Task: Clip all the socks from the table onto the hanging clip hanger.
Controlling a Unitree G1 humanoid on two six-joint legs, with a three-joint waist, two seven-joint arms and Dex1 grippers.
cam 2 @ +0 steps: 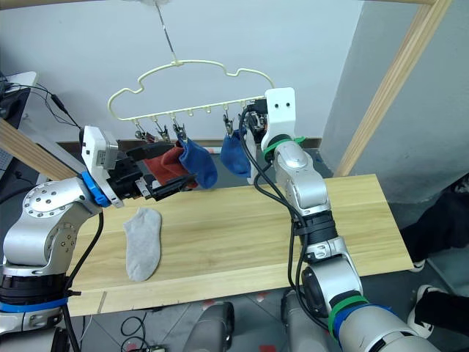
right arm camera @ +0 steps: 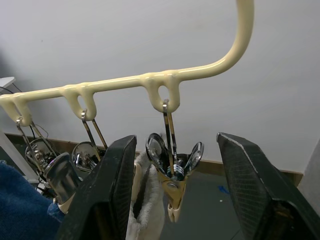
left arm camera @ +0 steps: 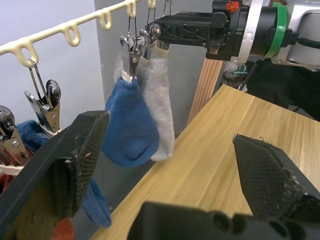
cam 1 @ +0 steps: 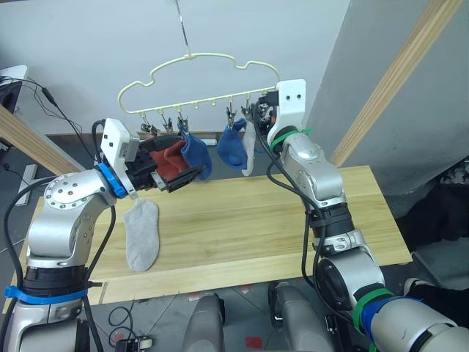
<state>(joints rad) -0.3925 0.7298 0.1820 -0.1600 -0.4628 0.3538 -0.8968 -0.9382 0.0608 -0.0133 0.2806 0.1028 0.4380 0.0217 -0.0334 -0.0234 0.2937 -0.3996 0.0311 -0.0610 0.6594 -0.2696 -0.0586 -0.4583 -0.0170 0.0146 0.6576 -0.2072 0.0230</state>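
One grey sock point(cam 1: 141, 235) lies flat on the table point(cam 1: 293, 220), toe end toward the robot, long axis running roughly away from the robot toward the clip hanger point(cam 1: 198, 81), well below and forward of its left end. On the hanger, from its right end: an empty end clip, a grey sock point(cam 1: 249, 147) on the next clip, a blue sock point(cam 1: 231, 147) beside it, another blue sock point(cam 1: 196, 155) near the middle, then rust red socks point(cam 1: 170, 163) bunched by the left clips; can't tell if the red ones are clipped or how many are there. Left gripper point(cam 1: 163, 174) sits below the hanger's left half, right at the red socks, fingers spread apart in the left wrist view, nothing pinched. Right gripper point(right arm camera: 172, 200) is at the hanger's right end, fingers parted either side of the end clip point(right arm camera: 172, 172) and the grey sock top. Lying sock is under the left arm, well apart from the right, so left arm is nearer; likely reach down and back from the hanger.
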